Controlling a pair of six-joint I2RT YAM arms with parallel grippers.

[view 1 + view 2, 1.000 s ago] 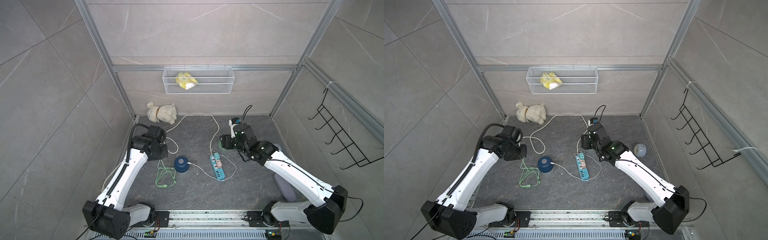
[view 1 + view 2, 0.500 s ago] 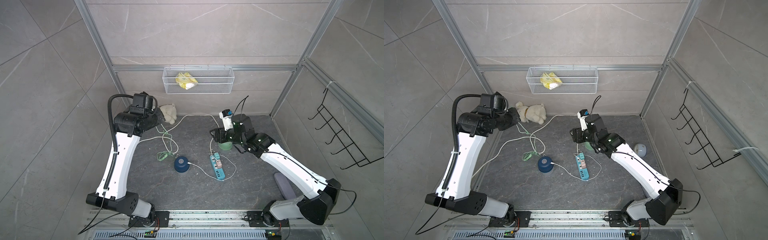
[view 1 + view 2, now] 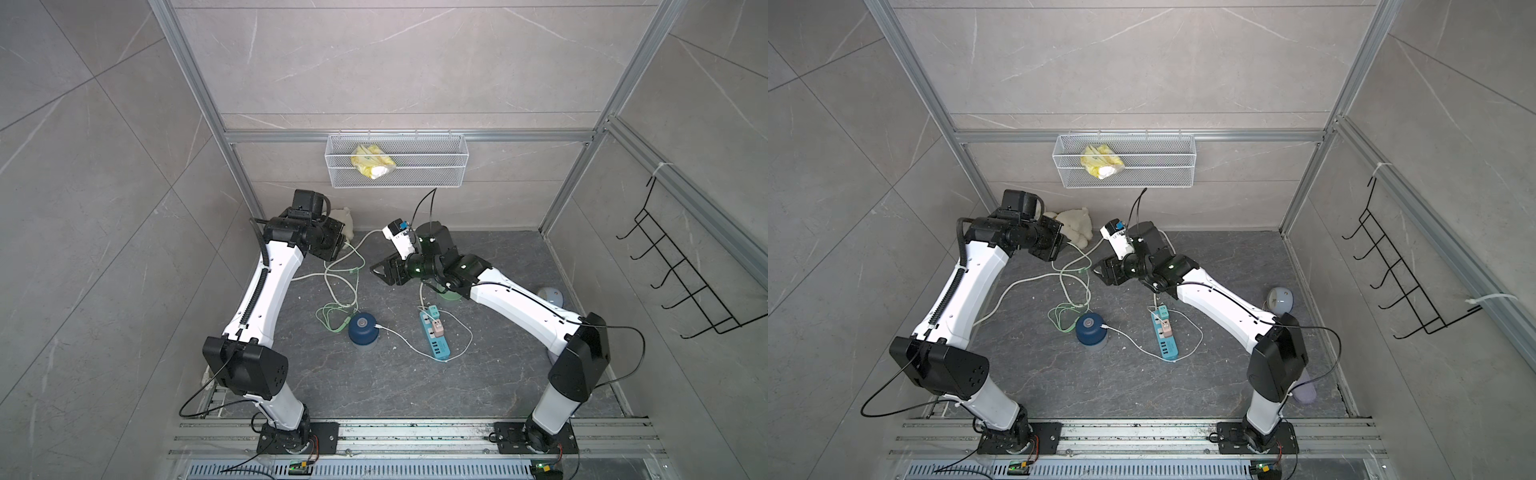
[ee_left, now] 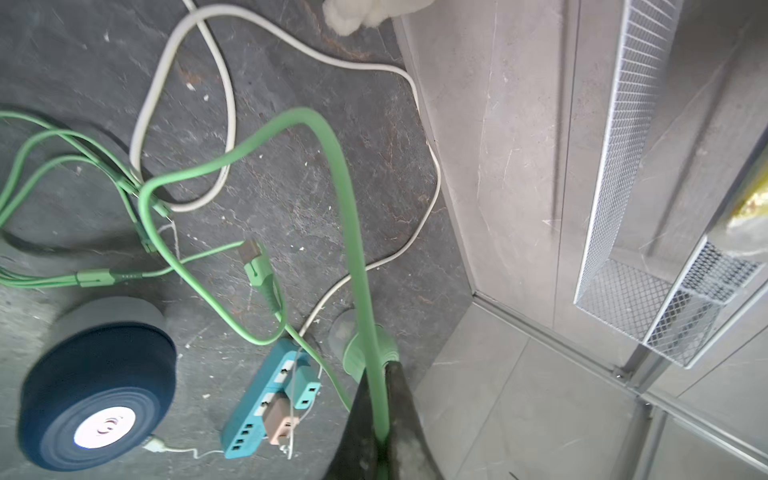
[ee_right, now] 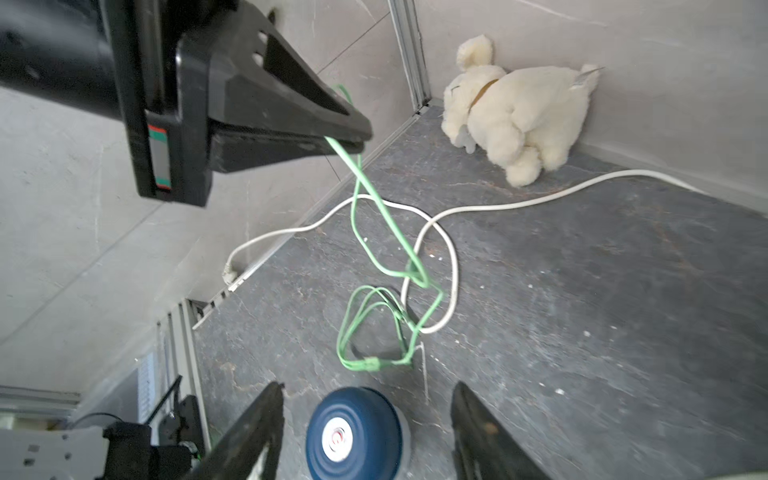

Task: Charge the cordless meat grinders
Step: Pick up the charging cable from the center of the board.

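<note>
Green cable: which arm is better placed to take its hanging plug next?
Probably right: the right pincer is open near the hanging plug, while the left pincer is shut on the green cable.

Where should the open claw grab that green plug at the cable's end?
On the plug, at its green collar, behind the metal tip, so the tip stays bare for a socket. Probably from the side, jaws closing on its flat faces: it seems to dangle loose from the cable pinched in the left gripper, so a push from one side would just swing it.
</note>
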